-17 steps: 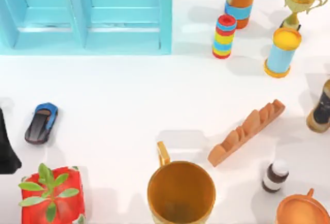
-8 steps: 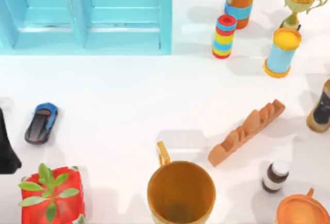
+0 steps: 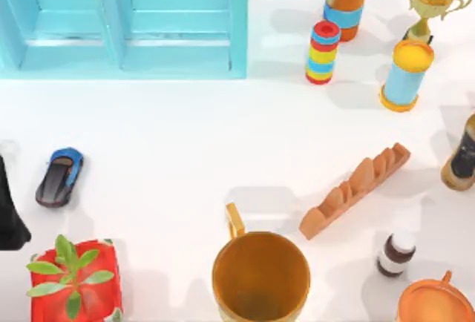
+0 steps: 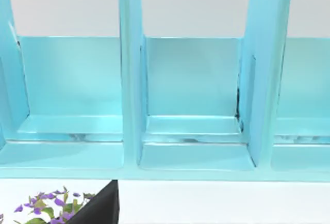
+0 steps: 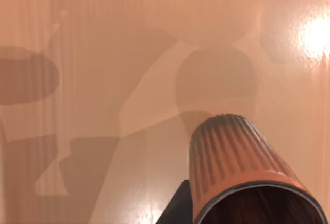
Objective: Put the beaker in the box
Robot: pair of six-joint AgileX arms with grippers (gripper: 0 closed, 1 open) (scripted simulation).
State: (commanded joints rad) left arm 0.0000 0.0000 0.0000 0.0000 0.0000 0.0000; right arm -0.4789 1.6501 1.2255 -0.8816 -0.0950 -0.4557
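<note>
The beaker (image 5: 242, 157), a brown ribbed cup with a dark rim, looms close in the right wrist view, its base pointing away over a glossy brown surface. My right gripper (image 5: 227, 211) is shut on it, with one dark fingertip (image 5: 178, 208) beside the rim. The box (image 3: 239, 18) is a light blue case with upright dividers at the table's far left, and the left wrist view faces its compartments (image 4: 131, 79). My left gripper (image 3: 10, 222) rests at the table's left edge.
A big golden mug (image 3: 260, 274) stands front centre, next to an orange ridged rack (image 3: 355, 190) and a small bottle (image 3: 395, 251). A brown bottle (image 3: 460, 155), blue cylinder (image 3: 406, 75), ring stack (image 3: 322, 51) and trophy (image 3: 430, 3) fill the right. A toy car (image 3: 59, 177) and potted plant (image 3: 74, 281) sit left.
</note>
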